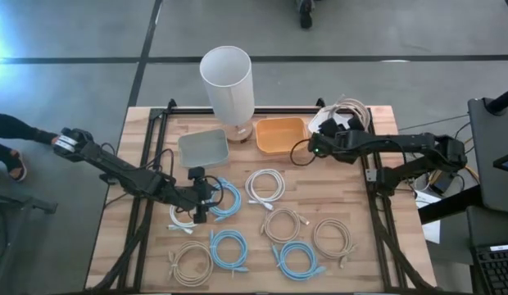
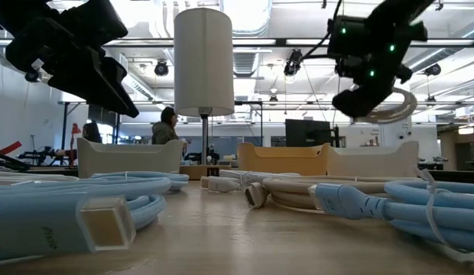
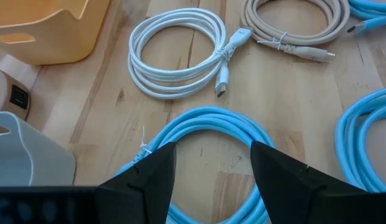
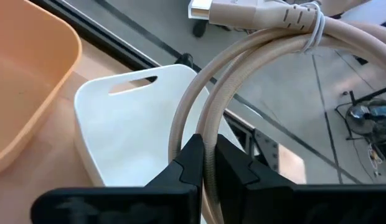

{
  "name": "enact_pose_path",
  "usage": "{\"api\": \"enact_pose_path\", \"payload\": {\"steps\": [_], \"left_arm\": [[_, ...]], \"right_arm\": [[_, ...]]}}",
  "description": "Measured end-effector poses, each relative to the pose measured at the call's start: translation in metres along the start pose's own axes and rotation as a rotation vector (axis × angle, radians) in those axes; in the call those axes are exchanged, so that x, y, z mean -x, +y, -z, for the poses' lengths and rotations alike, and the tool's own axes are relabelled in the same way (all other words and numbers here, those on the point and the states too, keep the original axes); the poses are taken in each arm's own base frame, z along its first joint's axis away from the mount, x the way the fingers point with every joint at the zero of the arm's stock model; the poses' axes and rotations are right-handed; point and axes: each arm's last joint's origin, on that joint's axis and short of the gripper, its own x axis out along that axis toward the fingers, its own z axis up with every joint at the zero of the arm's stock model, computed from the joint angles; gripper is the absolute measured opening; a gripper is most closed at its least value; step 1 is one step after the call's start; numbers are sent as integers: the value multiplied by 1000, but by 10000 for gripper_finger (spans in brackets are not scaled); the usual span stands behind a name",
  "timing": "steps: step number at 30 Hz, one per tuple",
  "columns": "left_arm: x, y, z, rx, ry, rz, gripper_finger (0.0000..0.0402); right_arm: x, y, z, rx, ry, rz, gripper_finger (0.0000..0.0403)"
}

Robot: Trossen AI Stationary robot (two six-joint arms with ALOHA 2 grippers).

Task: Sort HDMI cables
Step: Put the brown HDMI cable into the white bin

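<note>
In the high view, several coiled HDMI cables lie flat on the wooden table: white (image 1: 265,184), light blue (image 1: 229,246) and beige (image 1: 283,224). My left gripper (image 1: 201,197) is open and hovers over a light blue coil (image 1: 227,199). In its wrist view the coil's arc (image 3: 205,121) runs between the spread fingers. My right gripper (image 1: 334,133) is shut on a beige coil (image 1: 350,113) above the white bin (image 4: 134,130) at the table's far right. My right gripper pinches two strands of the beige coil's loop (image 4: 208,140) between its two fingers, which lie across the strands. The coil (image 2: 399,107) is lifted clear over the white bin, with its tied plug end (image 4: 268,15) on the side away from the fingers. In the low view it hangs beside the gripper.
A grey bin (image 1: 203,147), an orange bin (image 1: 280,133) and a tall white cylinder (image 1: 228,80) stand along the far edge. A second white coil (image 1: 182,217) lies just near-side of my left gripper. Black frame rails run along both sides of the table. A person stands in the room beyond (image 2: 167,126).
</note>
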Motion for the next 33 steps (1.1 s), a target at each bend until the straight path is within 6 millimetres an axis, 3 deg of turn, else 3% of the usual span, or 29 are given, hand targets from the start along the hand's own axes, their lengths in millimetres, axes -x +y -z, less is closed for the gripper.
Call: {"api": "enact_pose_path", "payload": {"steps": [6, 15, 33], "left_arm": [[0, 0, 0, 0, 0, 0, 213], [0, 0, -1, 0, -14, 4, 213], [0, 0, -2, -14, -18, -10, 213]], "right_arm": [[-24, 9, 11, -11, 7, -114, 20], [-51, 0, 28, -78, 102, -123, 20], [-63, 4, 44, -138, 70, -187, 20]]}}
